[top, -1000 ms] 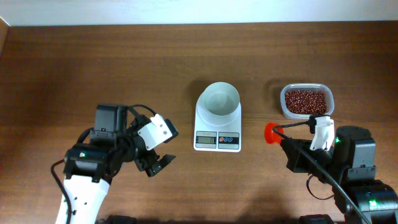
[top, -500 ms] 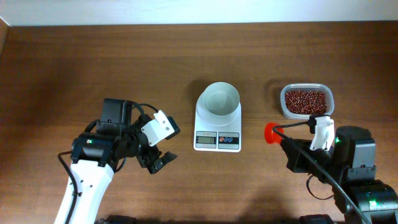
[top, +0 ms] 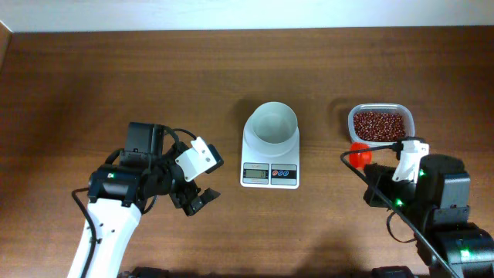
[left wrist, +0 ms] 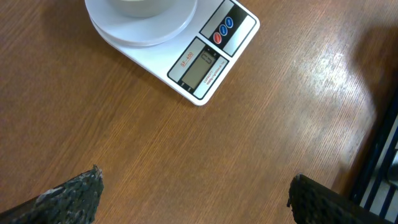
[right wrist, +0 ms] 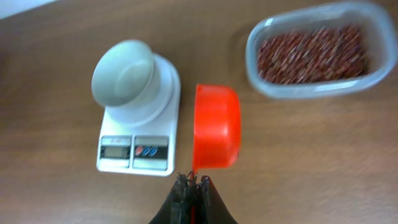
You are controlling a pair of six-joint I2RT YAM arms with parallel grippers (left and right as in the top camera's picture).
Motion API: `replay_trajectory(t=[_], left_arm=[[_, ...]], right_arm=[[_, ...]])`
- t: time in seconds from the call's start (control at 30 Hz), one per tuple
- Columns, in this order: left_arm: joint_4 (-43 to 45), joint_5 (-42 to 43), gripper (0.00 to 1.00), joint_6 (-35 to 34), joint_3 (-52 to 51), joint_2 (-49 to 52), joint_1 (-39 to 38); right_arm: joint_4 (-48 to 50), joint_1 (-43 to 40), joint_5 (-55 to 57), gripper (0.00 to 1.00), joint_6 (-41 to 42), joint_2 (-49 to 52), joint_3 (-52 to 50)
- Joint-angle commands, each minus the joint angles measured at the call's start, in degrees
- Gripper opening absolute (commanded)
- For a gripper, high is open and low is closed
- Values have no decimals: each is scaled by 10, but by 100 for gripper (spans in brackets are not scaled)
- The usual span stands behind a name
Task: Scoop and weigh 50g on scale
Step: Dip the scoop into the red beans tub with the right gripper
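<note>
1. You have a brown wooden table (top: 93, 77) carrying everything below; both tools work above its near half.
2. You find the scale (top: 270, 154) between the two tools, well apart from each. It lies ahead of and off to the left of the left gripper's line, with its display and round buttons turned towards that tool. From the right gripper it lies ahead and to the left. The white bowl (top: 272, 123) sits upright on its platform, at the end farther from both tools.
3. You see the clear tub (right wrist: 315, 92) of red-brown beans ahead of the right gripper and to its right, well apart from the scale. It is far from the left gripper.
4. Your left gripper (left wrist: 194, 186) stands spread wide with nothing between its fingers (left wrist: 74, 190). Bare table shows through the gap.
5. Your right gripper (right wrist: 193, 182) is closed tight on the thin handle of the red scoop (right wrist: 216, 127); its fingers meet at the handle's near end.
6. The red scoop's cup projects straight ahead of the right fingertips. It hangs between the scale and the tub and touches neither. In the overhead view it sits just beside the tub's near left corner. The wrist view is blurred, so you cannot tell what the cup holds.
</note>
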Motion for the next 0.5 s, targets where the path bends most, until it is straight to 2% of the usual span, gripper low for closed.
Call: replay_trajectory(t=[0.0,0.07,0.17,0.47], left_arm=[[0,12,99,11,-6,1,3],[0,12,99,11,-6,1,3],[0,12,99,11,-6,1,3],[0,12,99,11,-6,1,3]], right_arm=[[-12,-4,102,4,-26,-1,51],[-40,-4,179,4,-27,14,80],[-40,-4,219,4,-62,65,99],[92,-27,263,4,-130,387,187]])
